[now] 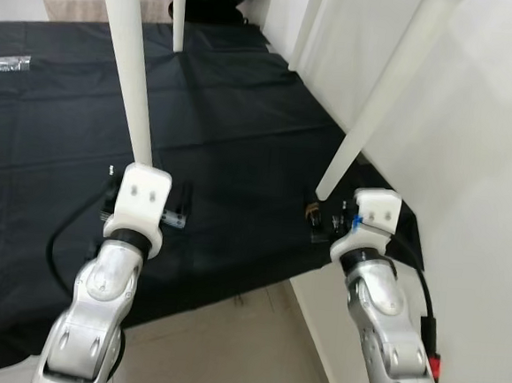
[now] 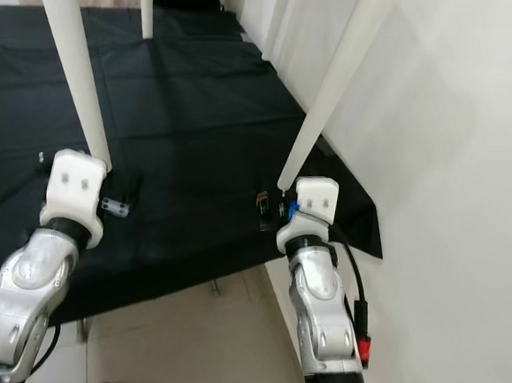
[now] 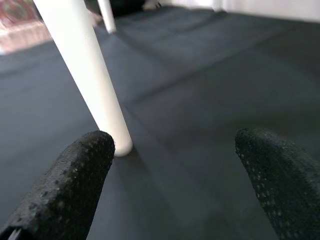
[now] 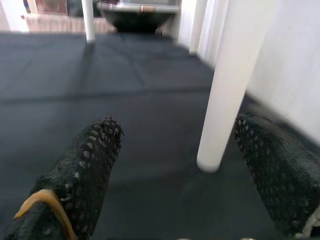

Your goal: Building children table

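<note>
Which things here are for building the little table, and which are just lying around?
For the job: near left table leg, near right table leg, far leg.

Lying about: plastic bag, black cloth, dark tub.

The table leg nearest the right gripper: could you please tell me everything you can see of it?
The leg is a smooth, round, plain white post that looks painted. It slants, tapering slightly towards a rounded foot that rests on the black cloth near the white wall. Its top runs out of frame. The right gripper is low on the cloth before it, fingers open with the foot between them but not touching; one finger is close beside it.
</note>
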### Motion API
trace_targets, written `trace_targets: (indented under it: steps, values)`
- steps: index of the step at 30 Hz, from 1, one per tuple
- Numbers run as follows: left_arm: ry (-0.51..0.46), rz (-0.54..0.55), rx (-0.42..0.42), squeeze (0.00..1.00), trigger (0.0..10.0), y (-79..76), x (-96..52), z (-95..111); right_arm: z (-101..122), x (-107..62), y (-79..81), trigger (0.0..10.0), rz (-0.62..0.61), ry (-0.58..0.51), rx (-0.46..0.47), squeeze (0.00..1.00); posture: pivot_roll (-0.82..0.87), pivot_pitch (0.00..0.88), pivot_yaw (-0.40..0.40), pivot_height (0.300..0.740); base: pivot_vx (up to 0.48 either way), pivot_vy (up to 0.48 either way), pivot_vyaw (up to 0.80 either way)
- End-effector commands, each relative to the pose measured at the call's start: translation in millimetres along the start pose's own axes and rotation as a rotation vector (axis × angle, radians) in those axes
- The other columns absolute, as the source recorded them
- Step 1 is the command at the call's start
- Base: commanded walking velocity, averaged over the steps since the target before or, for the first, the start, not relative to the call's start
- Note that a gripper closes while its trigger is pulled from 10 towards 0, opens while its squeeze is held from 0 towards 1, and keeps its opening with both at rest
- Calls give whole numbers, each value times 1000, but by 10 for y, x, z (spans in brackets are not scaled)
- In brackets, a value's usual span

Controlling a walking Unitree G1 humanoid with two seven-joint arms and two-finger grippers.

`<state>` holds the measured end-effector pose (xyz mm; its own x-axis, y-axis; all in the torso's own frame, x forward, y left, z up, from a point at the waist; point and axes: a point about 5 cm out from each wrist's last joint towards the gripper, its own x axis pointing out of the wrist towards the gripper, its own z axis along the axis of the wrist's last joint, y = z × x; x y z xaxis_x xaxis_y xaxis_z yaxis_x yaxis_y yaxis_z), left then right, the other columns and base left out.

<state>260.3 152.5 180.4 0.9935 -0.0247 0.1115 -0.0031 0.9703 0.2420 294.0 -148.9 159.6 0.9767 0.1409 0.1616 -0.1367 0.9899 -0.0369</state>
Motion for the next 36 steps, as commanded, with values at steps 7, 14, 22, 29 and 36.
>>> trace_targets:
  steps: [7,14,22,29,36]
  values:
    - [121,-102,-21,0,10000,-159,-347,-349,-207,-311,-72,10000,-3,109,-19,0,111,99,-116,740,0,0,0]
    - [156,-112,-70,0,10000,-238,-434,-416,-275,-419,-76,10000,-12,156,-20,0,108,97,-115,740,0,0,686]
    - [169,-109,-136,0,10000,-310,-427,-445,-383,-490,14,10000,0,222,-7,0,112,108,-107,740,0,0,494]
    - [183,-85,-212,0,10000,-276,-391,-501,-464,-488,76,10000,29,260,-23,0,141,120,-74,740,0,0,0]
    - [173,-109,-187,0,10000,-303,-398,-509,-476,-474,70,10000,27,273,-32,0,120,100,-97,740,0,0,0]
